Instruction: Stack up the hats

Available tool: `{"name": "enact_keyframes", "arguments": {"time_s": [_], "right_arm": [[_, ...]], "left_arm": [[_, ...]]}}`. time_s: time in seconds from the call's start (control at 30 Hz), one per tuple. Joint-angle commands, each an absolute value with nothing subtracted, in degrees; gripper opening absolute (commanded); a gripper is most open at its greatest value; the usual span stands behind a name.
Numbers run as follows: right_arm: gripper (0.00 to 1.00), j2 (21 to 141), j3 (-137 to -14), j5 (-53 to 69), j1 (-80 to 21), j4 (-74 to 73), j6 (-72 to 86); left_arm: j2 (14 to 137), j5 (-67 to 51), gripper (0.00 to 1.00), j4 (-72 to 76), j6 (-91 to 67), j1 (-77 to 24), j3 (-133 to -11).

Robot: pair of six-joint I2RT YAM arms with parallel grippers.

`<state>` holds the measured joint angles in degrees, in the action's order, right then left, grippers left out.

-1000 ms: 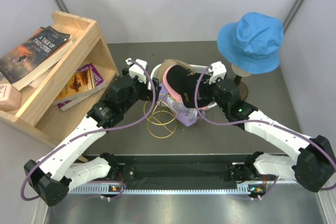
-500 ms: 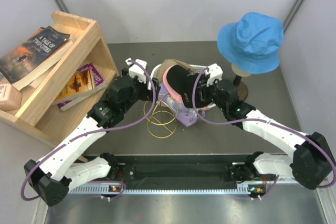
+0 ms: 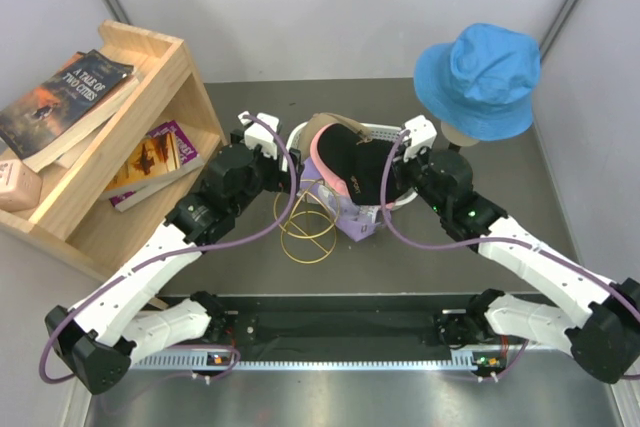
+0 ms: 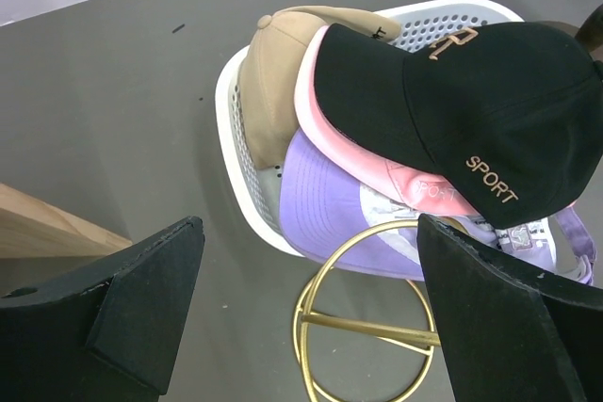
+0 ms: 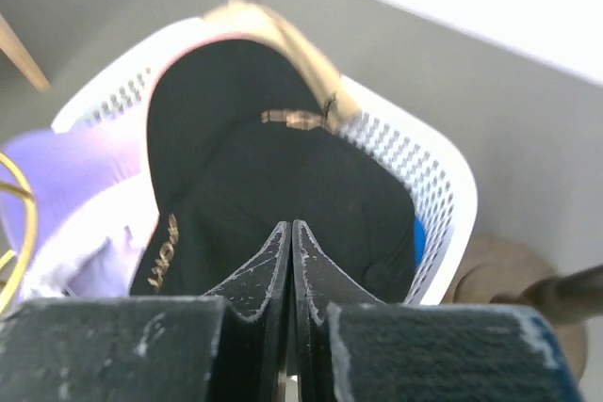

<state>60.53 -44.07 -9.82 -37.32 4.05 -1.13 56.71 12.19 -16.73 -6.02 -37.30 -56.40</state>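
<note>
A wooden shelf (image 3: pixel 120 147) holds books (image 3: pixel 65 102); gold wire stand (image 3: pixel 305 227) mid-table.

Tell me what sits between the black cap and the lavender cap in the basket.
The pink cap lies sandwiched between the black cap above and the lavender cap below, shown in the left wrist view.

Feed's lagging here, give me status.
Left gripper open, empty. Right gripper shut above black cap, no fabric visibly pinched. Caps piled in white basket.
</note>
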Motion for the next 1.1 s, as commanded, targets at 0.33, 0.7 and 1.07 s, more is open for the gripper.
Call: {"name": "enact_keyframes", "arguments": {"time_s": [0.33,0.7,1.07], "right_arm": [[0.50,61.1,-46.0,-10.8,-32.8,2.7,11.0],[0.63,61.5,-41.0,-8.4,-27.3,6.9,22.7],[0.62,65.3,-38.8,-3.3,-26.2,12.1,27.2]], "left_arm": [[54.3,13.0,0.99,-14.1,-5.6,-37.5,-56.1],[54.1,12.8,0.99,-14.1,-5.7,-37.6,-56.1],[54.1,12.7,0.99,-14.1,-5.8,-37.6,-56.0]]}}
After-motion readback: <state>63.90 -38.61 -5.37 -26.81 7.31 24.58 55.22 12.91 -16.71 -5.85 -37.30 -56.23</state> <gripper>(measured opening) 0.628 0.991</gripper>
